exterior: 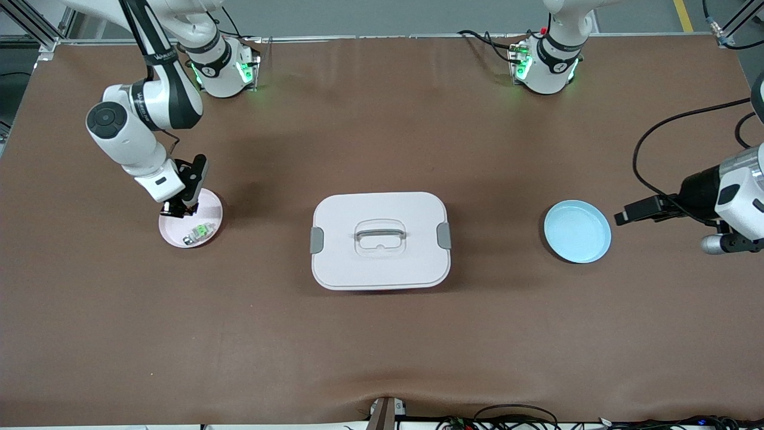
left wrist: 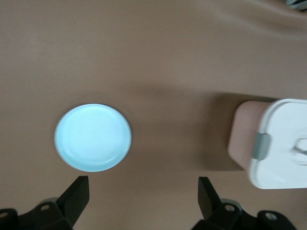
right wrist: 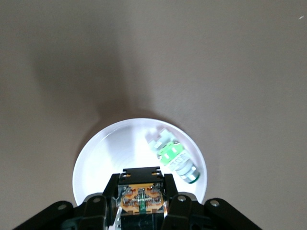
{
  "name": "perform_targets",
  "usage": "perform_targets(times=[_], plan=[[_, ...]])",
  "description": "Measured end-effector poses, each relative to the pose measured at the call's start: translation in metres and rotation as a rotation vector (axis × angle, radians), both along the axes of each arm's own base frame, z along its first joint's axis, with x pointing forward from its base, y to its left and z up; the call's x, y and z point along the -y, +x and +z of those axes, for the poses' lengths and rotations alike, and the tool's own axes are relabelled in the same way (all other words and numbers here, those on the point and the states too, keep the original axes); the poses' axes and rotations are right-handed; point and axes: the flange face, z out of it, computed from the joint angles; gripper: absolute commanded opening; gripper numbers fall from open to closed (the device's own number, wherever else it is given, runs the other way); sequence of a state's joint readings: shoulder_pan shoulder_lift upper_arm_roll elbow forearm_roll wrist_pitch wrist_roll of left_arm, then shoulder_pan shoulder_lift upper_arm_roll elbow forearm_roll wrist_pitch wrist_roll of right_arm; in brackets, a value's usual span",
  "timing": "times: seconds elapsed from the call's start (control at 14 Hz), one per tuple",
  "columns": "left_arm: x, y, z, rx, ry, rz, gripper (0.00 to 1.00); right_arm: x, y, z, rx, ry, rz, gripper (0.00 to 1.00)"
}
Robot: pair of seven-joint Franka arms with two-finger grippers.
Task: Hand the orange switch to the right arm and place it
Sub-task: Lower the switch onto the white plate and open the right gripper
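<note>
Right wrist view shows my right gripper [right wrist: 143,203] closed on the orange switch [right wrist: 142,197], which sits between my two fingers directly over the pink plate [right wrist: 96,158]. I hold the switch by its sides, so its lower face is free to meet the plate. I cannot tell whether it already touches the plate or hangs just above it. Beside my fingers in the same plate lies a small clear piece with a green mark [right wrist: 171,156], close but apart from the switch; I judge I must release straight down, so that I do not push it.

My left gripper [left wrist: 144,196] moves with its fingers wide and empty, near the blue plate [left wrist: 92,137], which has nothing in it. The white box [exterior: 380,239] with its lid stands between the two plates, well apart from my right gripper. I think the placing is almost done.
</note>
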State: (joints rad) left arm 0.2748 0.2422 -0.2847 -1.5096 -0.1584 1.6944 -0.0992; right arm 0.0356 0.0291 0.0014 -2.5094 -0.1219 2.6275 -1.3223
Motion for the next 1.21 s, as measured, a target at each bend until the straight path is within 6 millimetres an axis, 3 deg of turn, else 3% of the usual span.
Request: perform_targets(times=[0.21,0.36,0.5,0.71,0.93,1.21], plan=[[-0.03,-0.005,0.001,-0.006,0.052,-0.05,1.0,0.015,-0.007,-0.014,-0.02,-0.003,0.021,0.0],[-0.054,-0.011,0.01,0.009,0.056,-0.065,1.0,0.024,-0.008,-0.026,-0.025,-0.001,0.019,0.0],[-0.065,-0.022,0.023,0.026,0.067,-0.073,1.0,0.035,-0.009,-0.041,-0.032,0.002,0.008,0.0],[-0.052,-0.043,0.039,0.057,0.095,-0.081,1.0,0.049,-0.011,-0.067,-0.03,0.011,-0.014,0.0],[-0.038,-0.069,0.041,0.119,0.138,-0.077,1.0,0.052,-0.015,-0.095,-0.039,0.019,-0.022,0.0],[-0.03,-0.091,0.049,0.155,0.17,-0.074,1.0,0.05,-0.014,-0.099,-0.033,0.021,-0.018,0.0]])
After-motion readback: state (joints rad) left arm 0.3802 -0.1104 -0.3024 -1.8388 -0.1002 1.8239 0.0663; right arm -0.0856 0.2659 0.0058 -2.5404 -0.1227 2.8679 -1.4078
